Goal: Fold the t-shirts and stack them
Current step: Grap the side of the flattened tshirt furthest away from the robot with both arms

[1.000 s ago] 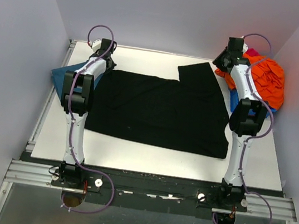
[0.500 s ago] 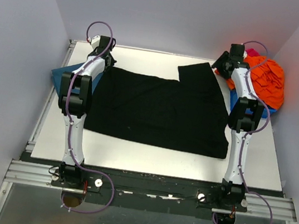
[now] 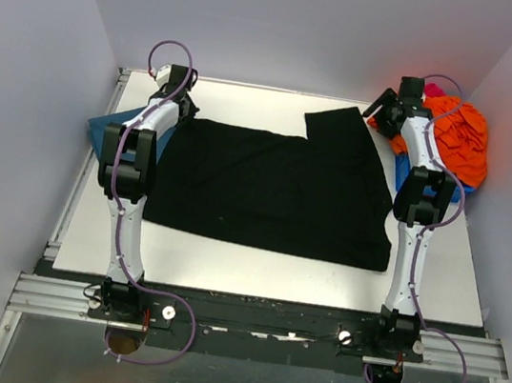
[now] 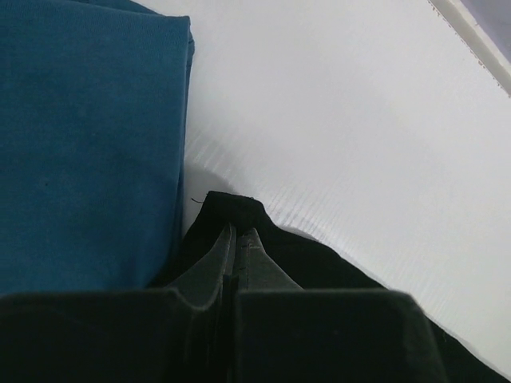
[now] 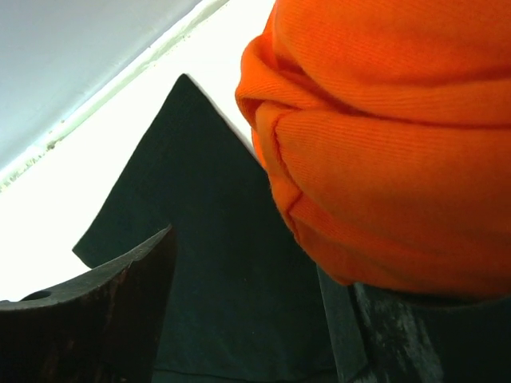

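Note:
The large black t-shirt point(image 3: 276, 185) lies spread flat on the white table, one sleeve point(image 3: 338, 127) pointing to the back. No floral print shows. My left gripper point(image 3: 185, 104) is at its back left corner, shut on the corner of the black cloth point(image 4: 231, 209); the fingers point(image 4: 255, 259) are pressed together. The folded teal-blue t-shirt point(image 3: 111, 127) lies just left of that corner and fills the left of the left wrist view point(image 4: 88, 144). My right gripper point(image 3: 386, 105) is open above the black sleeve point(image 5: 215, 239), its jaws wide apart and empty.
A pile of orange cloth point(image 3: 457, 135) with a bit of pink point(image 3: 433, 88) sits in a blue bin point(image 3: 401, 175) at the back right. It bulges against my right gripper's right finger point(image 5: 391, 136). Walls stand close on three sides.
My right gripper has moved down. My left gripper has hardly moved. The black shirt lies as before.

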{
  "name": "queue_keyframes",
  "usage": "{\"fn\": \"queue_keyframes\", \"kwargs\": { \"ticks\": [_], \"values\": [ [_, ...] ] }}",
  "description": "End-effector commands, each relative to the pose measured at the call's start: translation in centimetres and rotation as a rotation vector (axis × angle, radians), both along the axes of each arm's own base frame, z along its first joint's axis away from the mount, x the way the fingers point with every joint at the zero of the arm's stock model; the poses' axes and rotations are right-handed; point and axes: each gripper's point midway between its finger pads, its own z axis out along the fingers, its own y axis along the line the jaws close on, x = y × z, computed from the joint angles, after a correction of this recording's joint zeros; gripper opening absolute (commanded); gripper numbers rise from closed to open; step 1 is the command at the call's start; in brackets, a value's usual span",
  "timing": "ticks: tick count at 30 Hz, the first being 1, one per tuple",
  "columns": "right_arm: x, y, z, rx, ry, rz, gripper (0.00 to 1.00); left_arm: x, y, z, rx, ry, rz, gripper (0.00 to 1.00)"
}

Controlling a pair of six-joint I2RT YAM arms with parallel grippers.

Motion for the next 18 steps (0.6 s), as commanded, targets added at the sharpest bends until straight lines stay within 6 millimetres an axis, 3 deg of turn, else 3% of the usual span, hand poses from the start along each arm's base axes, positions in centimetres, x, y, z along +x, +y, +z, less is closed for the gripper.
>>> {"fn": "queue_keyframes", "kwargs": {
  "ticks": [1, 6, 17, 18],
  "values": [
    [-3.2, -1.1, -1.7, -0.035, 0.138, -0.022, 0.79, -0.1, -0.2, 3.9, -0.005, -0.077, -0.026, 0.0],
    [-4.0, -1.0, -1.4, -0.138, 0.18, 0.001, 0.77, -0.4, -0.1, 4.1, 0.004, -0.078, -0.034, 0.0],
    [-7.5, -0.3, -4.6, -0.116, 0.352, 0.056, 0.77, -0.8, -0.4, 4.9, 0.005, -0.086, -0.07, 0.0],
    [-7.8, 1.0, -4.8, -0.121, 0.361, 0.083, 0.77, -0.8, -0.5, 4.9, 0.002, -0.089, -0.074, 0.0]
  ]
}}
